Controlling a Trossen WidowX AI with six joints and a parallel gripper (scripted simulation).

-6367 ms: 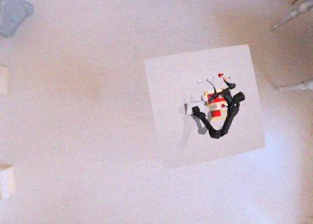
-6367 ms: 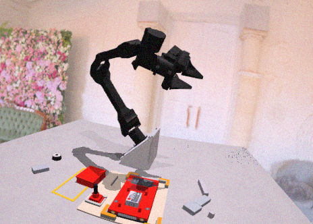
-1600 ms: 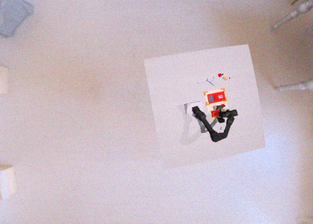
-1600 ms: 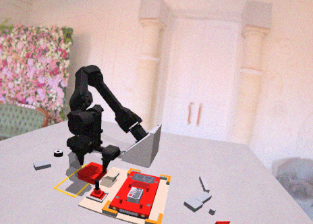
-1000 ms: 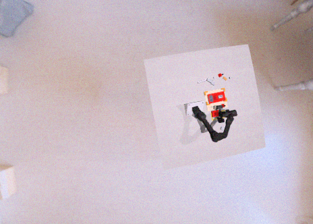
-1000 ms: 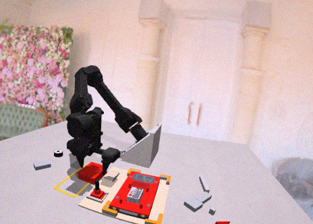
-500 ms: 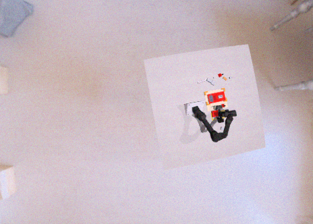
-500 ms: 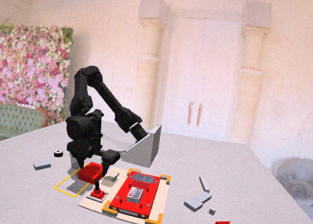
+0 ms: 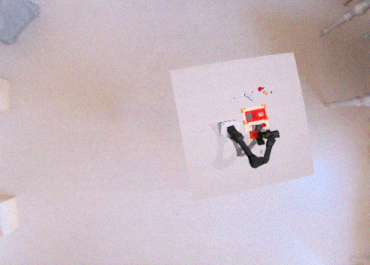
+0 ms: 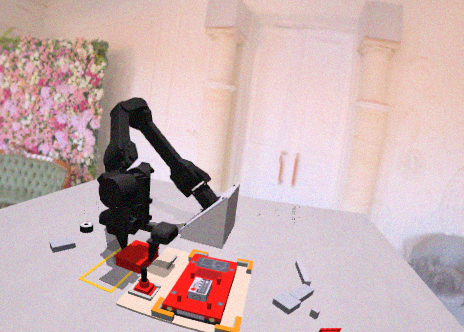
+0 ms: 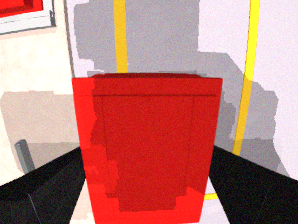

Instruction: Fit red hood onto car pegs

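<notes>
The red hood (image 9: 253, 134) (image 10: 134, 256) (image 11: 147, 145) is at the yellow outline, roof up and level; I cannot tell whether its underside touches the table. My gripper (image 10: 138, 252) (image 11: 147, 151) is shut on the hood, one black finger against each long side. The red chassis (image 9: 261, 116) (image 10: 227, 285) sits in the jig between orange corner pieces. The grey engine block (image 10: 200, 288) stands on its deck, with short dark pegs around it. The hood's corner holes are not visible.
A small red part with a black post (image 10: 144, 286) stands in a shallow holder on the cream board (image 10: 243, 290), between hood and chassis. The yellow outline (image 10: 95, 283) (image 11: 250, 45) marks the table. Grey blocks (image 10: 286, 302) lie beyond the jig. A grey slanted panel (image 10: 220, 221) stands behind.
</notes>
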